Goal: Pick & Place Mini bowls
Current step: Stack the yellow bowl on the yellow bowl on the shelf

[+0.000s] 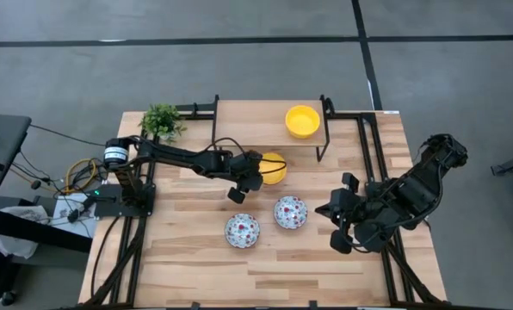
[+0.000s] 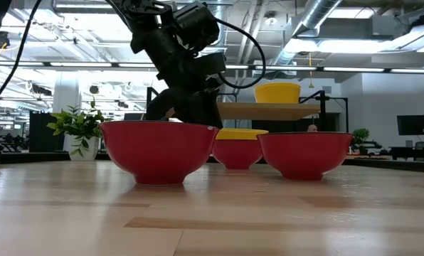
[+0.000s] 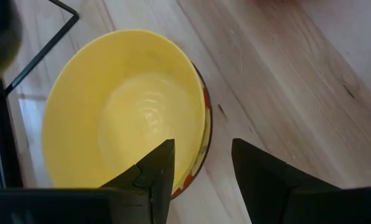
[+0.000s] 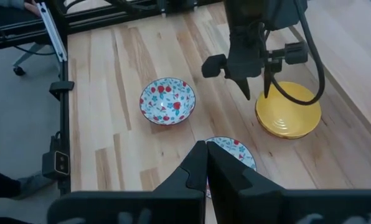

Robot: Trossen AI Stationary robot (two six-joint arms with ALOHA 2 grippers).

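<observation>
A plain yellow mini bowl (image 1: 274, 168) is nested in a red-sided bowl (image 2: 237, 152) at mid-table. My left gripper (image 1: 256, 170) hangs open over its left rim, one finger above the inside (image 3: 154, 174) and one outside (image 3: 260, 180), seemingly just clear of it. Two floral mini bowls (image 1: 242, 230) (image 1: 290, 212) rest on the table nearer the front. A second yellow bowl (image 1: 302, 120) sits on a raised shelf at the far side. My right gripper (image 4: 206, 163) waits shut at the right, just right of the nearer floral bowl (image 4: 232, 149).
A wooden shelf on a black frame (image 1: 325, 129) spans the far side of the table. A small green potted plant (image 1: 162, 120) stands at the far left corner. Black rails run along both table sides. Bare wood lies along the near edge.
</observation>
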